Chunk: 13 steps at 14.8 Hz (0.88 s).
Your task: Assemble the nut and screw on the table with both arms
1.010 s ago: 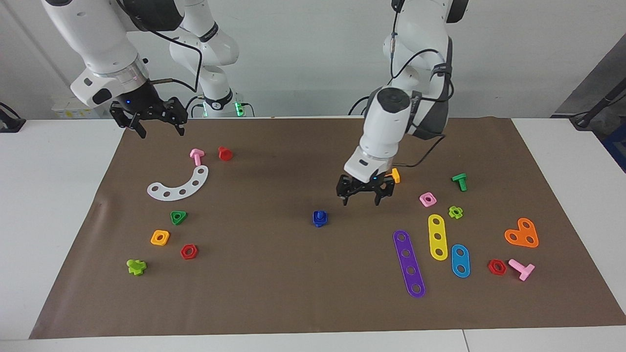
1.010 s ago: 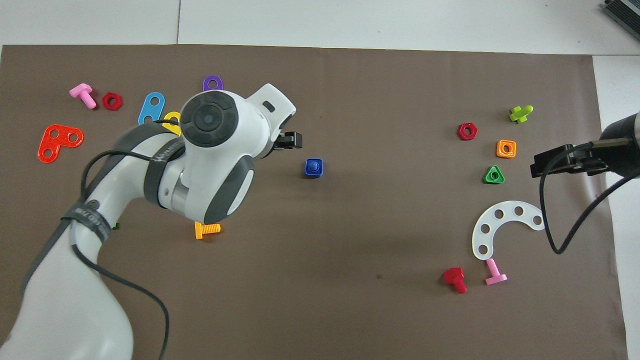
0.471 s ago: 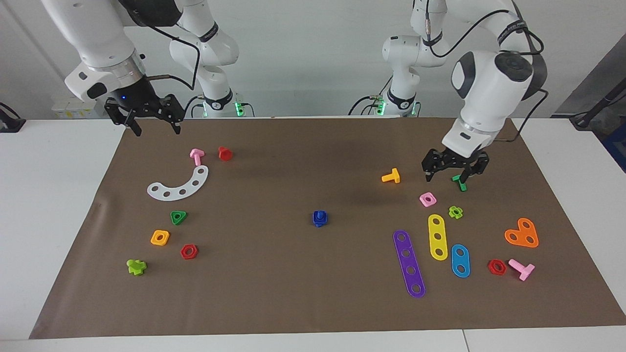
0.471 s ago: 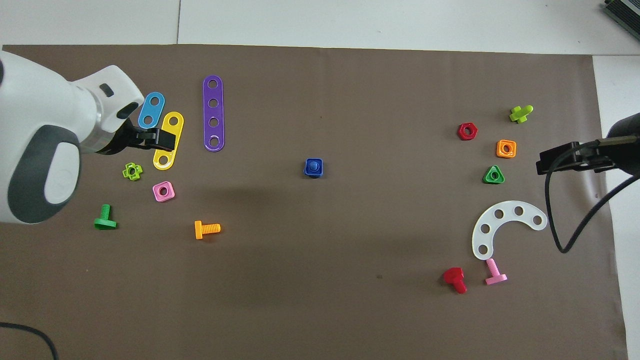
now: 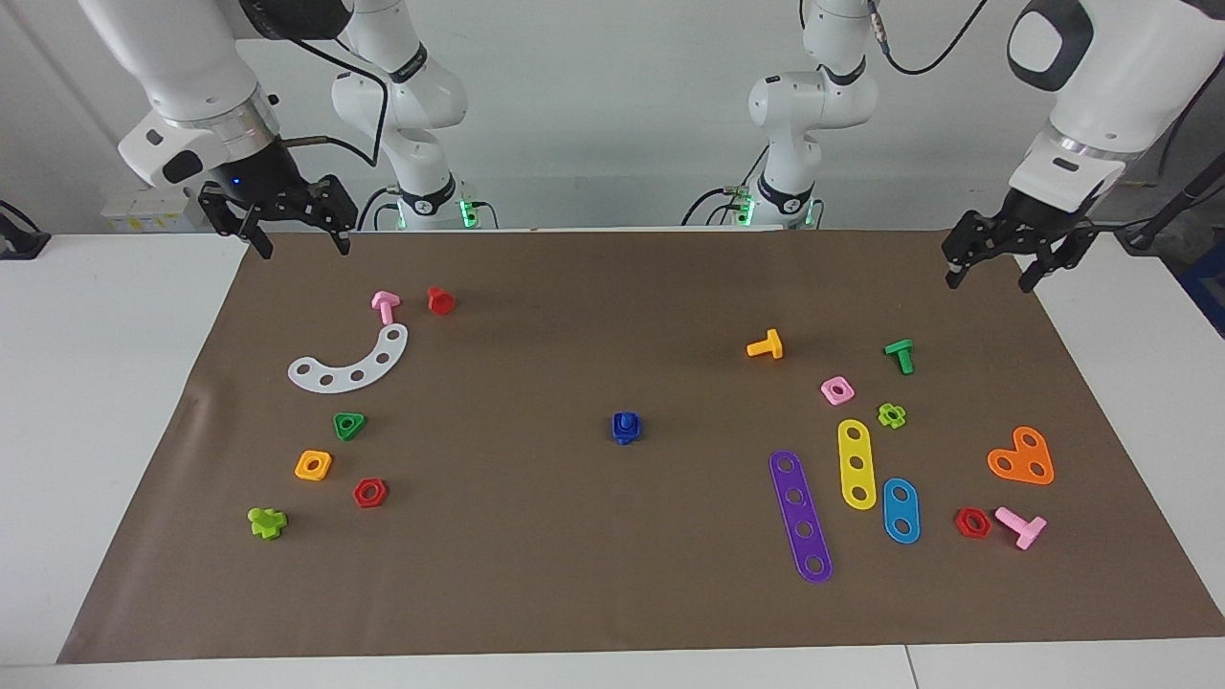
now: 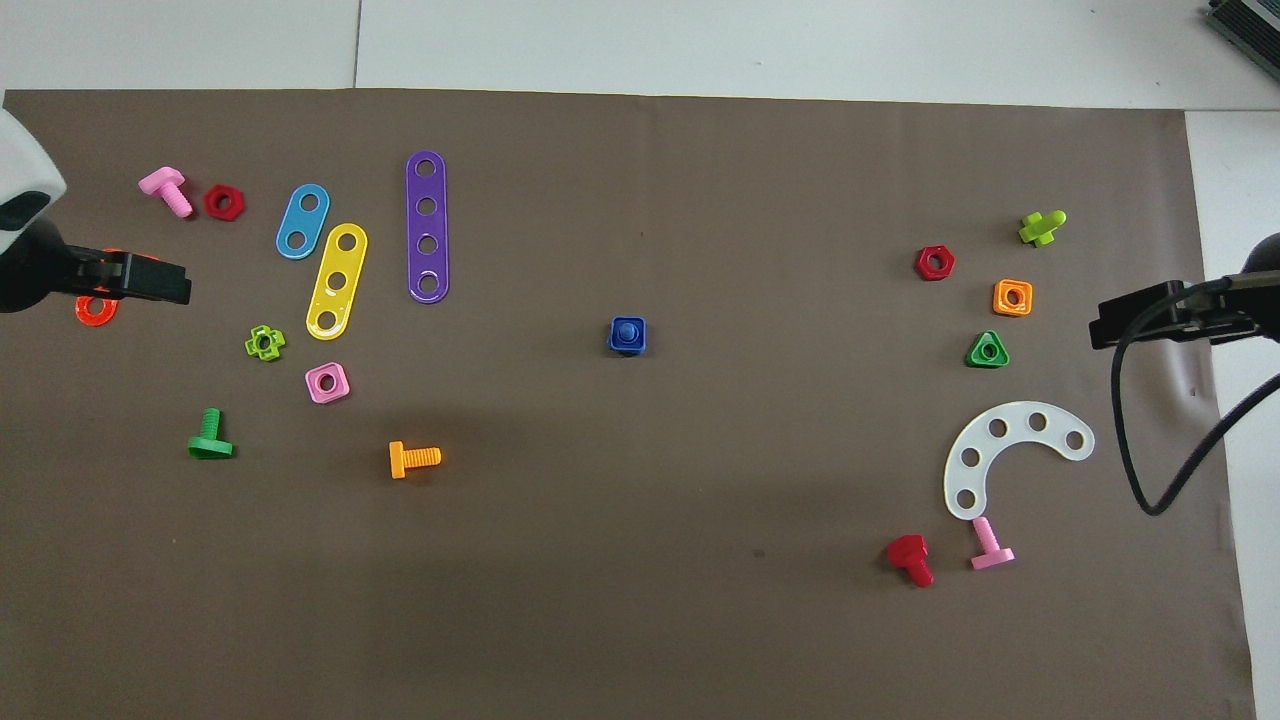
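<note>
I am seeing the blue nut [image 5: 625, 430] sitting in the middle of the brown mat [image 5: 593, 584], with the blue screw [image 5: 626, 420] standing in its hole, so I am judging the two as already joined. That is probably why I am keeping both arms away. The left gripper [image 5: 1016, 259] is hanging over its corner of the mat, fingers spread wide and empty. The right gripper [image 5: 278, 227] is hanging over its own corner, also wide open and empty. The orange screw [image 5: 766, 345] and the green triangular nut [image 5: 349, 425] are lying well apart from the blue pair; nothing is blocking it.

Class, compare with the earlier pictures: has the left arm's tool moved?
Yes. The left tool has swung away from the blue nut at the mat's middle, out to the mat edge at its own arm's end.
</note>
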Available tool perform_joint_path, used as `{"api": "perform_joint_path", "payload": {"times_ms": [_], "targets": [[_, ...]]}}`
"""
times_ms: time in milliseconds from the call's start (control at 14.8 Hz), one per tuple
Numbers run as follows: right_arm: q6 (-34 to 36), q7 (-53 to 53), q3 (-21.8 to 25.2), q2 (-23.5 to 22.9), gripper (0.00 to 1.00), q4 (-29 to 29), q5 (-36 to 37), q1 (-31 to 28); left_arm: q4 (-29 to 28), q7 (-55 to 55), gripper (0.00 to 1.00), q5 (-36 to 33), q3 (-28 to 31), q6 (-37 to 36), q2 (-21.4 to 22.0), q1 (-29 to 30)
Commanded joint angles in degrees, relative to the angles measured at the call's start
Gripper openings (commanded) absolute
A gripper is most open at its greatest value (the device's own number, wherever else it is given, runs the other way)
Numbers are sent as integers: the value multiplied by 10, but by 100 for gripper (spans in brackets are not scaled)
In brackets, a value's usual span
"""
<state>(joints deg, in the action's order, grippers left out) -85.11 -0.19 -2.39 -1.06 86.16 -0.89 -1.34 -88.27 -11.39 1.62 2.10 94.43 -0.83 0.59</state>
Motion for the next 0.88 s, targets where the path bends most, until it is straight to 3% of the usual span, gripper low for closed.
{"api": "perform_joint_path", "payload": {"times_ms": [0,269,808], "targets": [[6,-7,-7,-4,100,-6,6,-8,42,-21,100,0,-3,-53,-8,17],[5,-5,-7,-1,100,3,5,-8,-22,-14,100,2,-6,-55,37,18],[5,-4,-7,3,100,12,5,-8,-27,-13,100,2,-7,-56,39,17]]}}
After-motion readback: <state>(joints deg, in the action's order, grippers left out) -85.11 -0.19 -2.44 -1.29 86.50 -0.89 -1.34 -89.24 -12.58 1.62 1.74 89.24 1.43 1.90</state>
